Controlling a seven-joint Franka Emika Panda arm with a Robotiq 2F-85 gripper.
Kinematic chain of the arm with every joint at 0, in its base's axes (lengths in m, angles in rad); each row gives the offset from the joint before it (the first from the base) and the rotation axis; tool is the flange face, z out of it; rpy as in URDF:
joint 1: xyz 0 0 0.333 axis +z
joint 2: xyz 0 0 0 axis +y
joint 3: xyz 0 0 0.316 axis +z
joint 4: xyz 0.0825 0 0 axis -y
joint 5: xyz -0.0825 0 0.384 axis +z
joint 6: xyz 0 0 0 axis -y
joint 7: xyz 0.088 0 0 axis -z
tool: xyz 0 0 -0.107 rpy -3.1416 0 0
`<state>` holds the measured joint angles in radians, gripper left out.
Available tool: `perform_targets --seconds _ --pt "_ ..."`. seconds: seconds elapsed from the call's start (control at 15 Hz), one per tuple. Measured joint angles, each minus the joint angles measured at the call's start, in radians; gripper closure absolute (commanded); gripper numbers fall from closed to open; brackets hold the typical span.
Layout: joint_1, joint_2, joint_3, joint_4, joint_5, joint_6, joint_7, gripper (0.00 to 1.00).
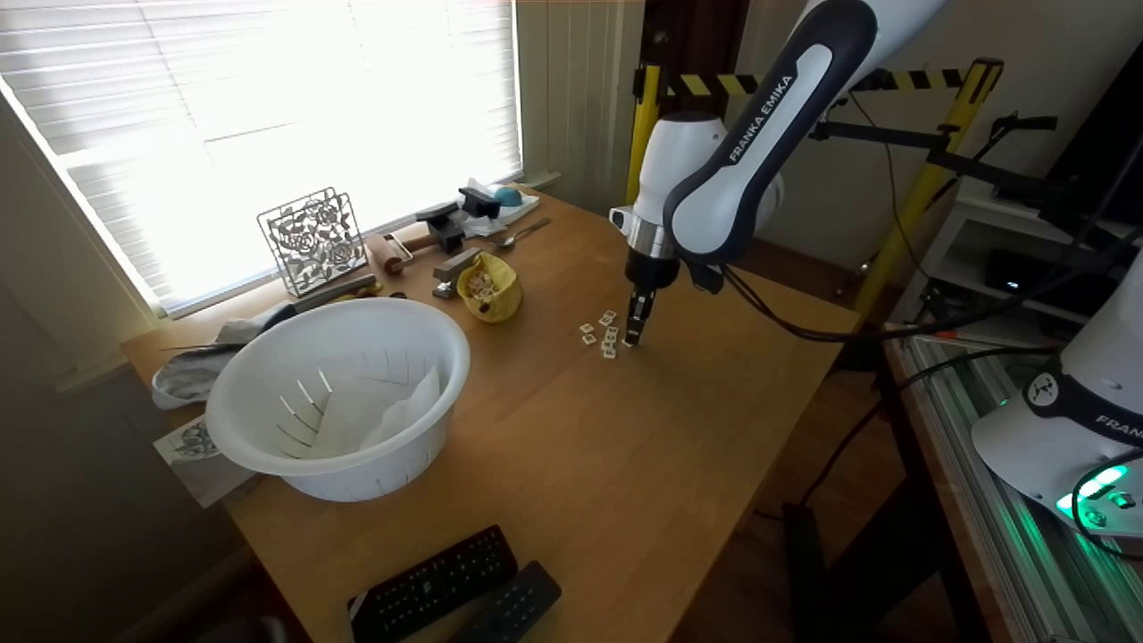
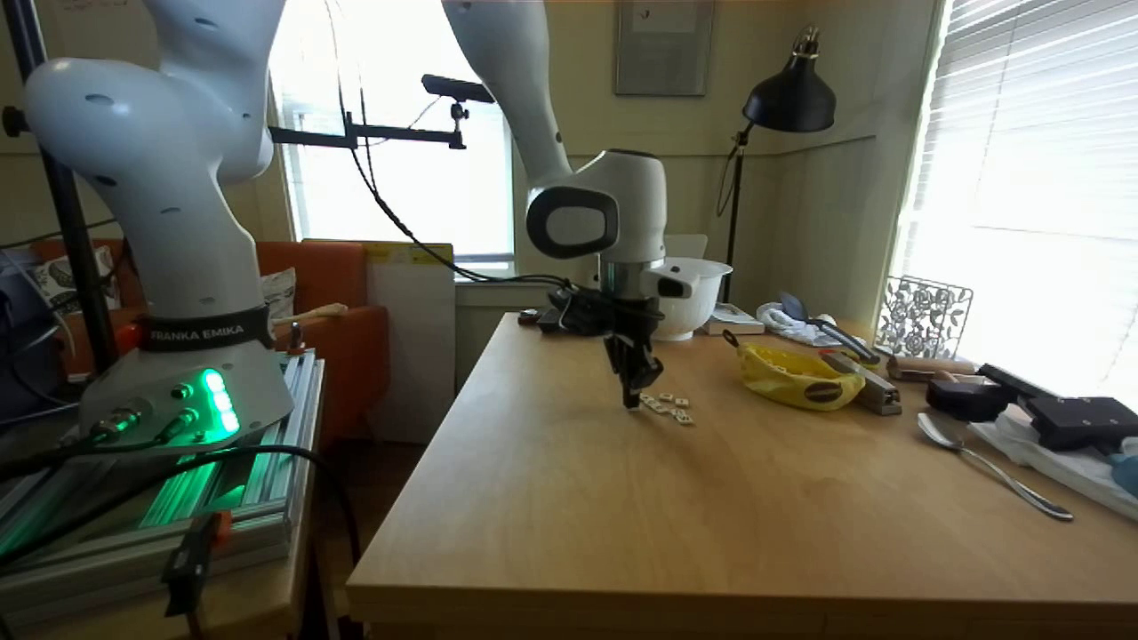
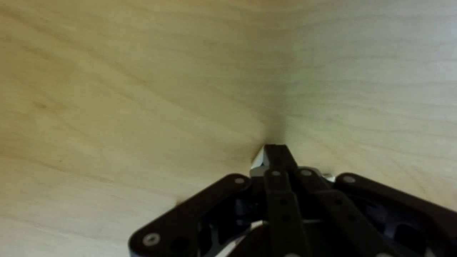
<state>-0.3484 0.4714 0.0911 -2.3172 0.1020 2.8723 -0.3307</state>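
Tiles point(image 1: 610, 338) too small to read; remotes point(image 1: 435, 582) cropped.

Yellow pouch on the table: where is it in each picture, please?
In an exterior view: the yellow pouch is left of and just above centre.
In an exterior view: the yellow pouch is right of and below centre.
Wrist view: not there.
Shared landmark: the black end effector, visible in all three.

I see a wht arm point(image 1: 750, 170) w/ blk trim point(image 1: 859, 34), "FRANKA EMIKA" lettering point(image 1: 761, 118), grn lights point(image 2: 220, 400) on its base point(image 2: 178, 364), silver wrist collar point(image 1: 652, 237), blk cables point(image 1: 830, 337), blk gripper point(image 1: 633, 338) w/ round screws point(image 3: 151, 239).
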Motion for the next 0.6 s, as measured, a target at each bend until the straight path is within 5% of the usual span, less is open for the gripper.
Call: perform_targets --seconds 0.6 --pt "0.0 0.029 -0.058 0.049 -0.001 0.014 0.003 1.0"
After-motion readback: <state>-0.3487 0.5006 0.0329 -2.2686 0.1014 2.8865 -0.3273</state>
